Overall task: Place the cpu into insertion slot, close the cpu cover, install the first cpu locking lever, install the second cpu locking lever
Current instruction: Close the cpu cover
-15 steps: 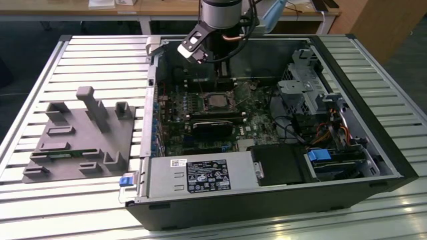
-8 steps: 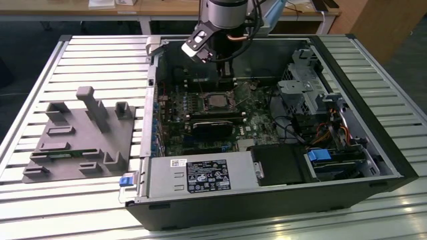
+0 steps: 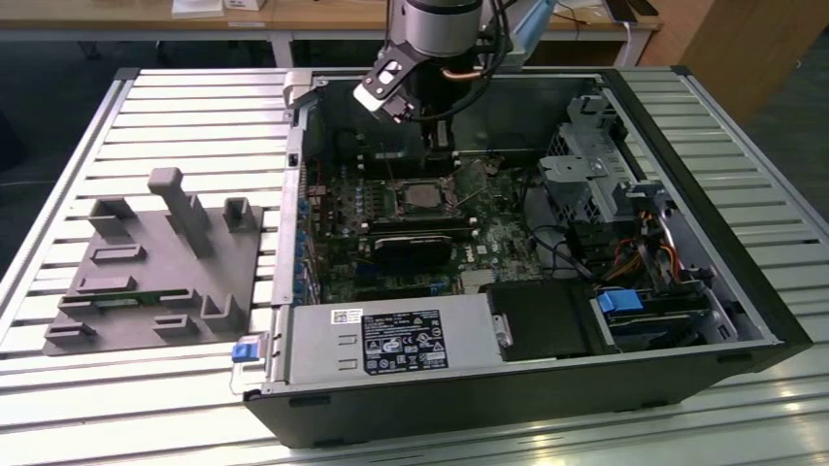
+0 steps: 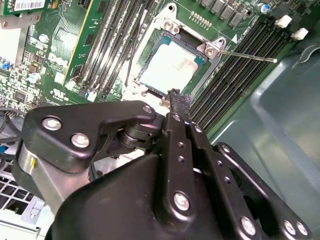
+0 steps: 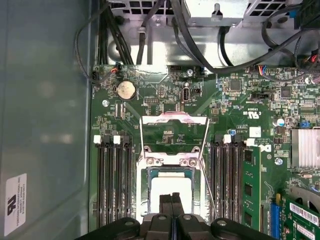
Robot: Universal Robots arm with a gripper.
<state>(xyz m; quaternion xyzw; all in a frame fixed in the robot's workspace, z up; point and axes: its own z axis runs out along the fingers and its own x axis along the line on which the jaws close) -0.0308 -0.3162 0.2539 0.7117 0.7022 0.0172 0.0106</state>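
The cpu (image 5: 170, 189) lies flat in the insertion slot (image 5: 144, 186), its pale face up; it also shows in the second wrist view (image 4: 167, 67) and, small, in the exterior view (image 3: 421, 197). The cpu cover (image 5: 175, 119) stands swung open beyond the slot, green board showing through its cut-out. A thin locking lever (image 4: 246, 56) sticks out from the socket's corner, and another wire lever (image 5: 209, 192) runs beside the socket. My gripper (image 5: 171, 199) hangs just above the chip's near edge, shut with nothing between its fingers; its tip (image 4: 175, 96) shows close to the socket.
Black memory slots (image 5: 114, 185) flank the socket on both sides. The grey case wall (image 5: 45, 125) is close by. A black heatsink block (image 3: 414, 243), the power supply (image 3: 388, 342) and a drive cage (image 3: 583, 175) fill the case. A grey fixture (image 3: 155, 262) sits at the exterior view's left.
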